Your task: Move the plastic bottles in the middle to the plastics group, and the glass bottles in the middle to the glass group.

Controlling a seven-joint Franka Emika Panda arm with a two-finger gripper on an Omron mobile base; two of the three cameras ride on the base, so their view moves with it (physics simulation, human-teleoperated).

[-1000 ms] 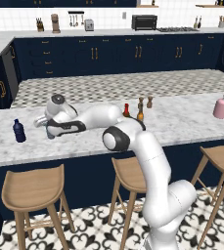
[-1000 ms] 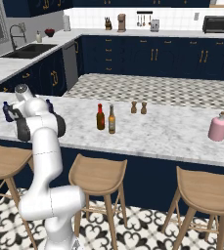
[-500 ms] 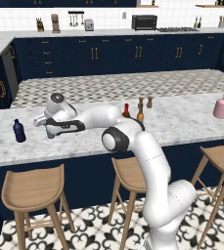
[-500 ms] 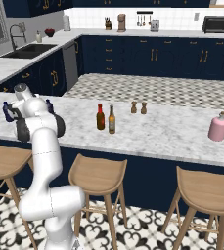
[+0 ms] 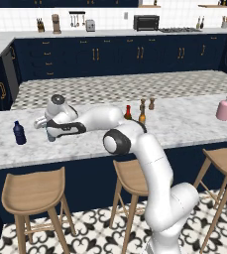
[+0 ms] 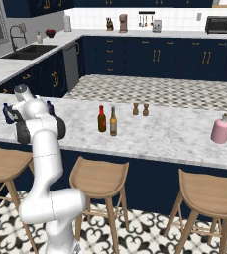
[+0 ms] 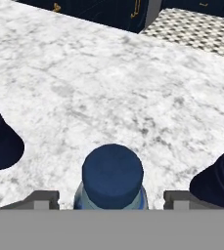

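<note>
Pale teal bottle [image 7: 112,181], navy cap, seemingly upright.

White-grey marbled counter [image 5: 194,124]. Pale teal bottle [image 7: 112,188] with dark blue cap. Navy bottle [image 5: 19,133]. Pink bottle [image 6: 220,129]. Dark brown bottle [image 6: 101,119] with red cap, amber bottle [image 6: 113,122]. Tan wooden stools [image 6: 99,178], navy cabinets [image 5: 110,57].

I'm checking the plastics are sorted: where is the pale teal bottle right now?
The pale teal bottle stands on the marble counter between the gripper fingertips, with a navy bottle on each side; the left base view shows it under the hand, near the counter's left end.
</note>
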